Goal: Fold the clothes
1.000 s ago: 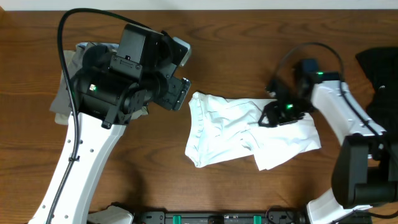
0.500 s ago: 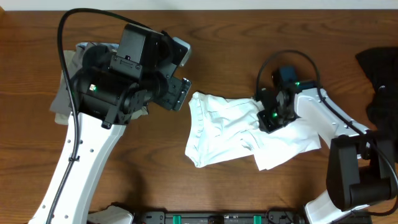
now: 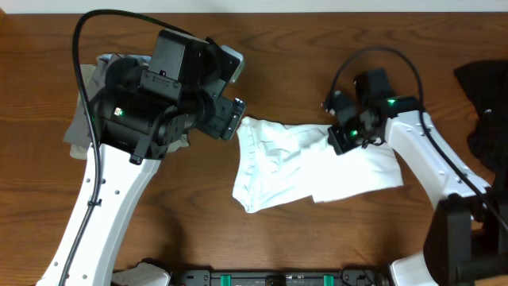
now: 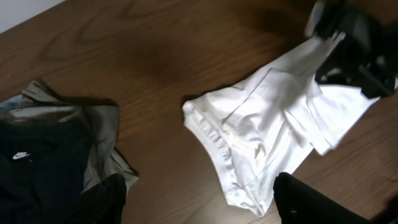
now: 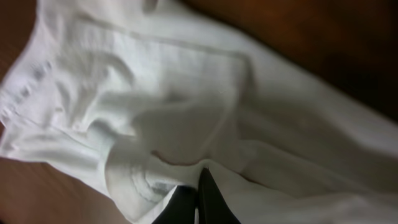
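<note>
A white garment (image 3: 294,163) lies crumpled in the middle of the wooden table. It also shows in the left wrist view (image 4: 267,130) and fills the right wrist view (image 5: 186,93). My right gripper (image 3: 343,137) is shut on a fold of the white garment (image 5: 200,194) at its upper right part. My left gripper (image 3: 231,119) is open and empty, hovering by the garment's upper left corner. Its dark fingers (image 4: 102,199) frame the bottom of the left wrist view, well apart.
A pile of khaki, grey and black garments (image 3: 86,119) lies at the far left under my left arm; the left wrist view shows it too (image 4: 56,149). A black garment (image 3: 484,99) lies at the right edge. Bare wood (image 3: 190,230) lies in front.
My right gripper has moved back and slightly left with the fabric, drawing the garment's lower right flap up and flatter. The left arm has barely moved.
</note>
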`<action>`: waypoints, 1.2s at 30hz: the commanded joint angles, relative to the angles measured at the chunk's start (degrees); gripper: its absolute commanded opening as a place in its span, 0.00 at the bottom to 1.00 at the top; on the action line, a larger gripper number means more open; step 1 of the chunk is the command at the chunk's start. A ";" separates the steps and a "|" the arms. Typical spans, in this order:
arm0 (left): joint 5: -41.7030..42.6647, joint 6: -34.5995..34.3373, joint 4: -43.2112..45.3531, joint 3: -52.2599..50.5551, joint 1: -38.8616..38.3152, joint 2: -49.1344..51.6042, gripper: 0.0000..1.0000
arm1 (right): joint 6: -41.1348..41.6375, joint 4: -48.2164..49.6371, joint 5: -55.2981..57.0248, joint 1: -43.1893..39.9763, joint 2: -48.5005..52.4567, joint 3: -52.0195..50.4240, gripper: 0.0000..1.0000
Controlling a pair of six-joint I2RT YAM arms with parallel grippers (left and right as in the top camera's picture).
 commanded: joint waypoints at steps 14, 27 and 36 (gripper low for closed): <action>-0.55 0.09 0.11 0.90 0.26 0.02 0.78 | 9.92 9.84 -0.76 -3.56 5.66 1.09 0.01; -0.55 0.09 0.07 0.90 0.26 0.17 0.78 | 11.04 10.12 -9.81 -9.03 3.85 1.51 0.51; -0.55 0.09 -0.31 0.90 0.26 0.20 0.79 | 4.55 -4.57 -9.99 -24.46 0.85 0.83 0.71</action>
